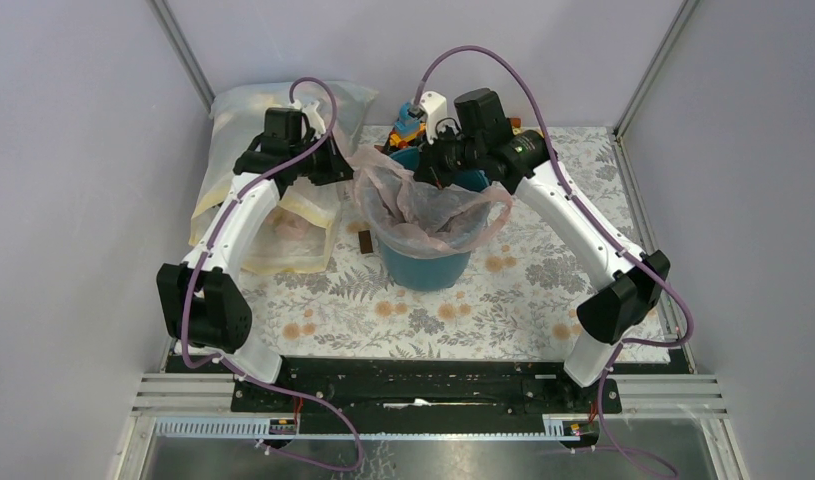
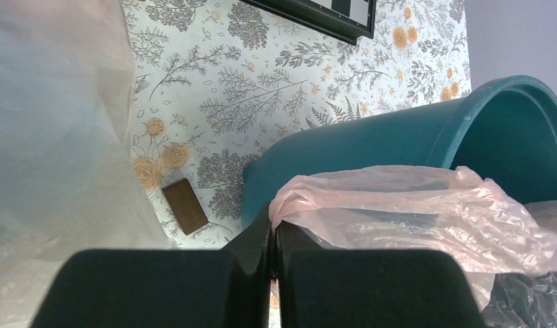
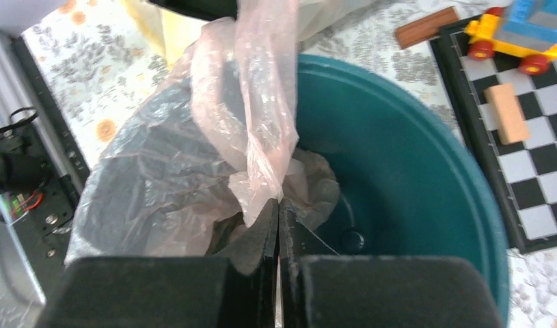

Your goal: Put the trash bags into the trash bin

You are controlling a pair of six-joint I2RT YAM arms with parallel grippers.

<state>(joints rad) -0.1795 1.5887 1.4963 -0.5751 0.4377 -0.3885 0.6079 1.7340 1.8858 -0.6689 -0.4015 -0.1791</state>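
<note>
The teal trash bin stands upright at the table's middle. A pale pink trash bag sits partly inside it, and its film hangs over the near and right rim. My left gripper is at the bin's left rim. In the left wrist view it is shut on a bunched edge of the bag, beside the bin wall. My right gripper is over the bin's far rim. In the right wrist view it is shut on a strip of the bag above the bin's inside.
A large clear sack stuffed with bags lies left of the bin, close under the left arm. A small brown block lies by the bin's foot. A chessboard with a toy car and a wooden block sits behind the bin.
</note>
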